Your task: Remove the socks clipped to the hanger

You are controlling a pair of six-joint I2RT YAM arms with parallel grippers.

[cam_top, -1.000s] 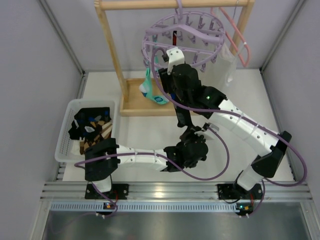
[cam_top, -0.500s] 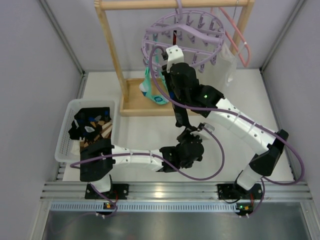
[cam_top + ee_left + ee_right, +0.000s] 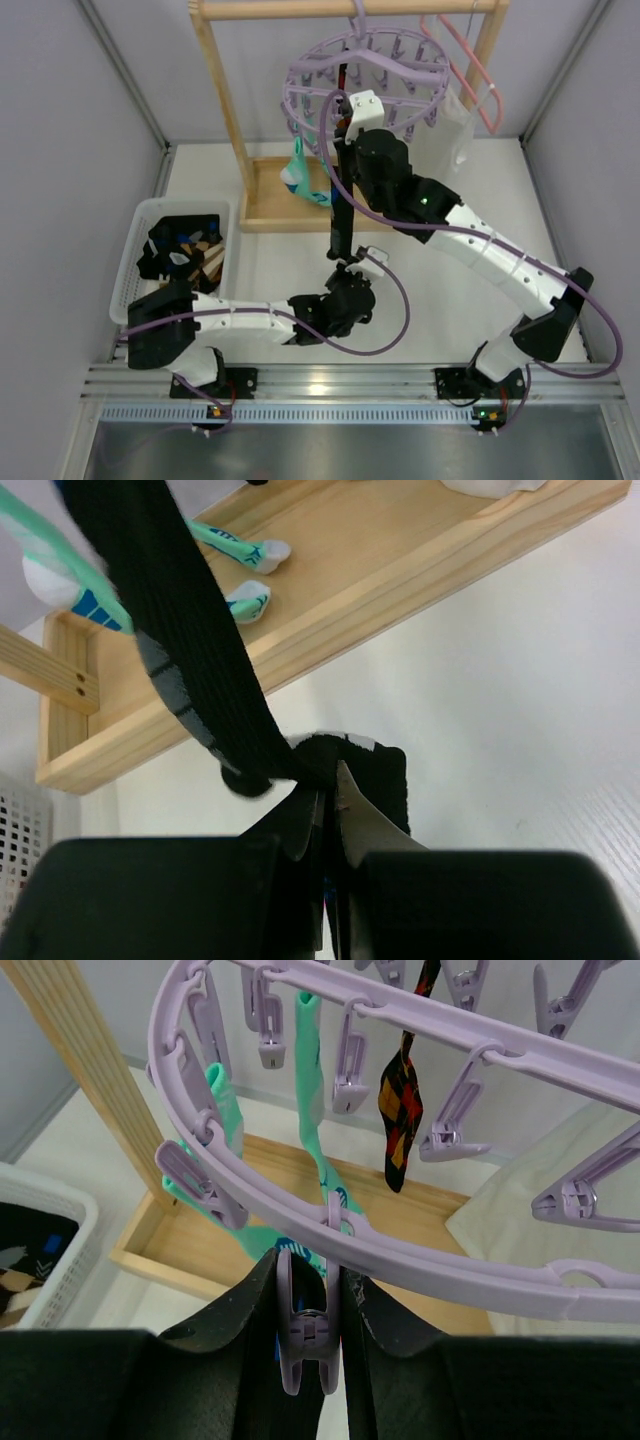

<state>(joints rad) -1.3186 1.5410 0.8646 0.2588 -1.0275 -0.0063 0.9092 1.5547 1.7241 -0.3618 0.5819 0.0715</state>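
Long black sock with grey bands [image 3: 190, 650]: strung taut and near upright, running from the left gripper [image 3: 325, 815] up towards the round lavender plastic ring hanger [image 3: 450, 1260]. Left jaws pressed together, pinching the sock's lower end well above the white tabletop [image 3: 520, 680]. Right gripper [image 3: 308, 1292] nearer the top end: jaws narrowed around one dangling lavender plastic clip [image 3: 308, 1352], touching it on both sides, apparently squeezing. Probably that sock's clip; cannot tell for sure. Teal-green socks [image 3: 315, 1110] and brown-orange argyle sock [image 3: 400, 1110] clipped beyond those jaws, not yet freed.
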